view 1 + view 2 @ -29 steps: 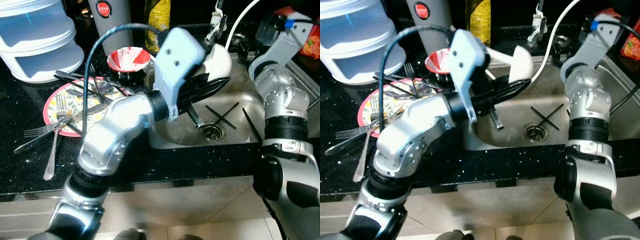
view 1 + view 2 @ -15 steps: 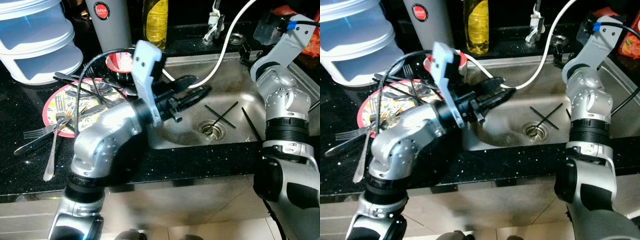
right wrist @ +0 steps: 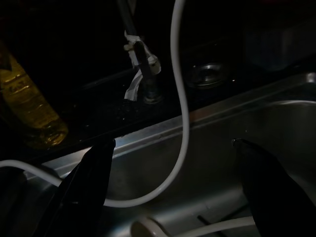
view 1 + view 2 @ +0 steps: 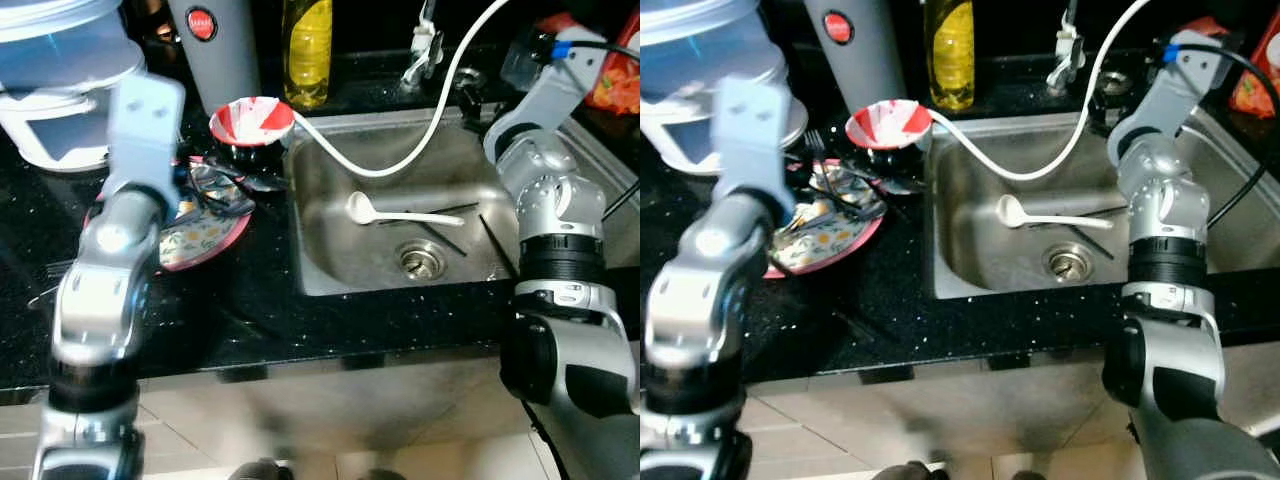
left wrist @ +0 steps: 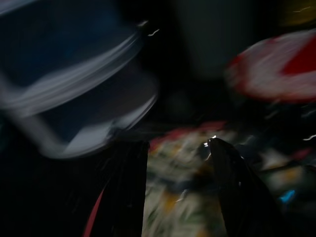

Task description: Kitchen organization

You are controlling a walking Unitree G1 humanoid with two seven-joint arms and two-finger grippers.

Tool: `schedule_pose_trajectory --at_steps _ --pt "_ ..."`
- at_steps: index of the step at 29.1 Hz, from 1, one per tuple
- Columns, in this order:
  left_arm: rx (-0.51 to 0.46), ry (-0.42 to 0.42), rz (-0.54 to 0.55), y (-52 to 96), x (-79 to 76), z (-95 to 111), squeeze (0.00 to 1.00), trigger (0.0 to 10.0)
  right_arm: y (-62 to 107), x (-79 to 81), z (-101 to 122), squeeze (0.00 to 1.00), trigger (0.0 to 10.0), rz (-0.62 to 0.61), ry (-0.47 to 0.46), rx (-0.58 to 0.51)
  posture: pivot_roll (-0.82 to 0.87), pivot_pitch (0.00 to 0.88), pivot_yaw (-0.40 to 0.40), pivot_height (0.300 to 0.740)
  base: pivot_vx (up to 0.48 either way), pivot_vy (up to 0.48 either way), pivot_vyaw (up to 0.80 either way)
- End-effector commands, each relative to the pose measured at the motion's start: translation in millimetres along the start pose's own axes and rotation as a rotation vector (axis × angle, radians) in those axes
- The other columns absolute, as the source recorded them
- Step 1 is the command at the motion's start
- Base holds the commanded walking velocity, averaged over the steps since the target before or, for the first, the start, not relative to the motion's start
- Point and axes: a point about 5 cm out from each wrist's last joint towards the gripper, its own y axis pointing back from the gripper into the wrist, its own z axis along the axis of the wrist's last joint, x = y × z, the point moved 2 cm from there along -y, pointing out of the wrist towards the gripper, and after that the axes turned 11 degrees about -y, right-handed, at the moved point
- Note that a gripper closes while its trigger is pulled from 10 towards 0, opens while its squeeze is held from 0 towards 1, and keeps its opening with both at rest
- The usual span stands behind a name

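One white spoon (image 4: 362,208) in sink (image 4: 330,250) | cutlery on plate (image 4: 840,240) | both claws spread, empty

White plastic spoon (image 4: 385,211) lay flat in the steel sink (image 4: 330,180), bowl end pointing left, just above the drain (image 4: 421,261).

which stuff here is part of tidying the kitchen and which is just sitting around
Part of the job:
white spoon in the sink
chopsticks in the sink
plate with cutlery
red and white bowl

Just lying about:
yellow bottle
white hose
stacked containers
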Motion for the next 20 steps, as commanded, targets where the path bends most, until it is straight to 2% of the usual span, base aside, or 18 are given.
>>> schedule_pose_trajectory --at_steps 1,5,8,10,11,12,13,17,20 --pt "0.019 0.007 0.047 8.5 4.1 -4 0.00 10.0 0.3 -1.2 -3 0.00 10.0 0.003 -0.008 0.006 0.11 0.027 0.050 0.740 0.000 0.000 0.00" --pt "0.016 -0.060 0.123 32.3 1.3 -12 0.00 10.0 -1.6 4.4 -8 0.00 10.0 0.021 -0.007 0.023 0.13 0.032 0.043 0.740 0.000 0.000 0.00" --pt "0.000 -0.083 0.102 47.4 -4.1 -14 0.00 10.0 -2.6 7.4 -11 0.00 10.0 0.030 -0.007 0.033 0.14 0.035 0.040 0.740 0.000 0.000 0.00" --pt "-0.002 -0.087 0.094 50.8 -5.6 -14 0.00 10.0 -2.8 7.9 -11 0.00 10.0 0.031 -0.007 0.036 0.14 0.035 0.040 0.740 0.000 0.000 0.00" --pt "0.022 -0.040 0.085 61.3 -5.9 -18 0.00 10.0 -2.8 9.6 -13 0.00 10.0 0.037 -0.006 0.042 0.15 0.040 0.033 0.740 0.000 0.000 0.00" --pt "0.037 -0.014 0.086 65.2 -5.3 -20 0.00 10.0 -2.8 10.1 -14 0.00 10.0 0.039 -0.006 0.045 0.15 0.040 0.033 0.740 0.000 0.000 0.00" --pt "0.037 -0.014 0.086 65.2 -5.3 -20 0.00 10.0 -2.8 10.1 -14 0.00 10.0 0.039 -0.006 0.045 0.15 0.040 0.033 0.740 0.000 0.000 0.00" --pt "0.156 0.120 0.113 80.6 -0.1 -40 0.00 10.0 -4.1 13.1 -16 0.00 10.0 0.047 -0.005 0.053 0.17 0.049 0.020 0.740 0.000 0.000 0.00" --pt "0.220 0.155 0.137 87.8 3.3 -53 0.00 10.0 -5.0 14.6 -18 0.00 10.0 0.051 -0.005 0.060 0.17 0.047 0.018 0.740 0.000 0.000 0.00"
